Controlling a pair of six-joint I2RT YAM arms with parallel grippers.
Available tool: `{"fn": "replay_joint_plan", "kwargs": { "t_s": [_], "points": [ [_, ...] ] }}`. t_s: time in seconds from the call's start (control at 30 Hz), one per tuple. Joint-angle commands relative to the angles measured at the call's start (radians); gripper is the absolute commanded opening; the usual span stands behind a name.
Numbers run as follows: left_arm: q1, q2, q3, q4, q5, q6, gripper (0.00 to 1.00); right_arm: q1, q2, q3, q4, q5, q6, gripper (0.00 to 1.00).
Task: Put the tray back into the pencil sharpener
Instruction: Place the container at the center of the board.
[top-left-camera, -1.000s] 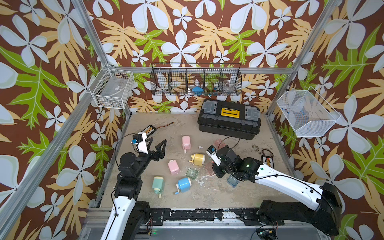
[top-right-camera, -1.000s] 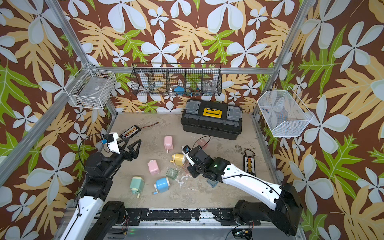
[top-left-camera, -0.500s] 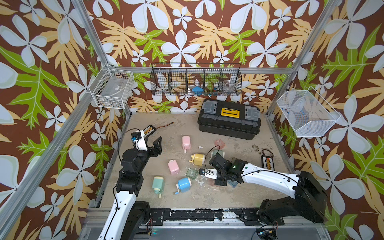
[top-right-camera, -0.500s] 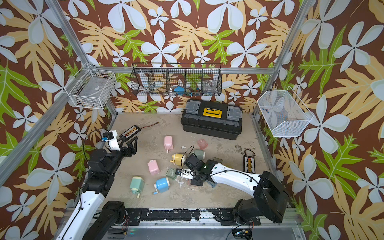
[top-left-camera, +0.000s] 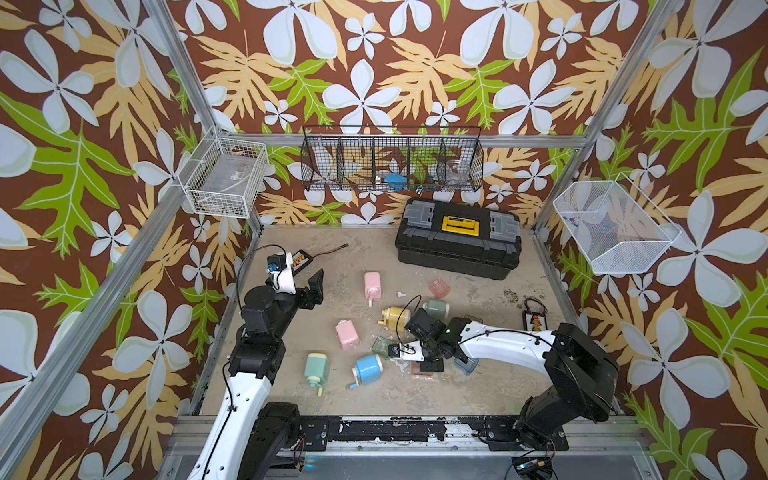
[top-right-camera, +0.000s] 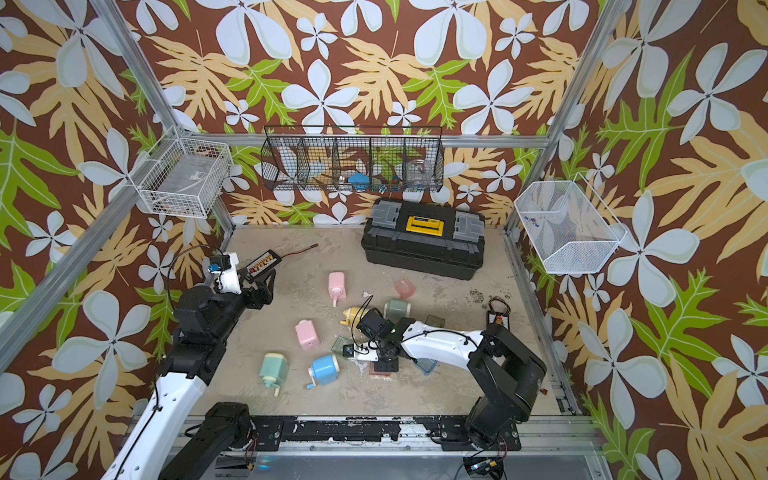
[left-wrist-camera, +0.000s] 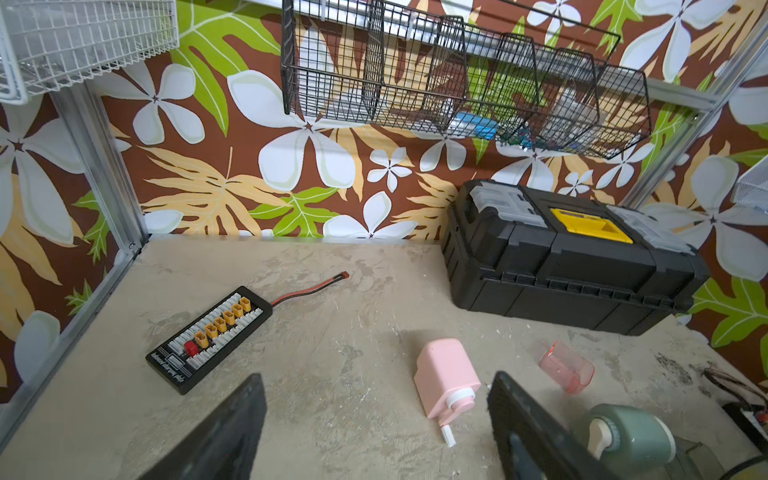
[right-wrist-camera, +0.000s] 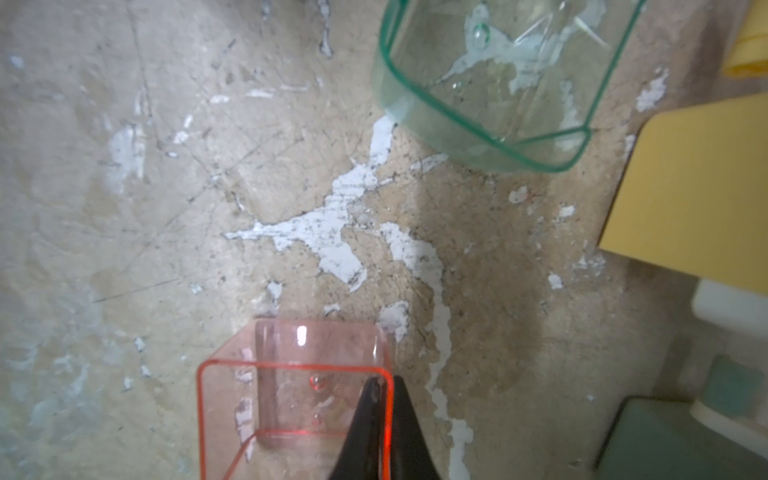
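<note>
A clear pink tray (right-wrist-camera: 291, 399) sits on the table under my right gripper (right-wrist-camera: 384, 386). The two fingers straddle one wall of the tray, one inside and one outside, pressed close on it. In both top views this gripper (top-left-camera: 430, 365) (top-right-camera: 384, 365) points down near the front middle. Two pink pencil sharpeners lie to the left, one (top-left-camera: 347, 333) near and one (top-left-camera: 372, 284) farther back. My left gripper (left-wrist-camera: 376, 436) hangs open and empty over bare table at the left (top-left-camera: 305, 286).
A green tray (right-wrist-camera: 490, 83), a blue tray (top-left-camera: 466, 365) and a second pink tray (top-left-camera: 439, 287) lie loose. Yellow (top-left-camera: 392, 316), dark green (top-left-camera: 435, 308), mint (top-left-camera: 316, 368) and blue (top-left-camera: 368, 366) sharpeners crowd the middle. A black toolbox (top-left-camera: 457, 243) stands at the back and a connector board (left-wrist-camera: 208, 336) at the left.
My right arm swung toward the front and came down, bringing the pink tray onto the table beside the green tray. The left gripper shifted slightly and stays open.
</note>
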Motion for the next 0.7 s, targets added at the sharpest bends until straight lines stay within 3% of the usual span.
{"fn": "replay_joint_plan", "kwargs": {
  "t_s": [0.0, 0.1, 0.23, 0.47, 0.67],
  "points": [
    [-0.001, 0.009, 0.035, -0.068, 0.058, 0.085, 0.86, 0.0, -0.008, 0.008, 0.001, -0.021, 0.018, 0.33],
    [-0.001, 0.034, 0.084, -0.132, 0.114, 0.14, 0.87, 0.0, -0.05, 0.005, -0.002, -0.042, 0.033, 0.44],
    [-0.002, 0.088, 0.156, -0.194, 0.199, 0.252, 0.88, 0.0, -0.131, 0.005, -0.031, -0.059, 0.053, 0.51],
    [-0.001, 0.192, 0.291, -0.266, 0.435, 0.551, 0.88, -0.032, -0.394, -0.034, 0.116, -0.062, 0.214, 0.52],
    [-0.01, 0.223, 0.329, -0.323, 0.443, 0.633, 0.88, -0.074, -0.559, -0.119, 0.312, -0.013, 0.388, 0.56]
  ]
}}
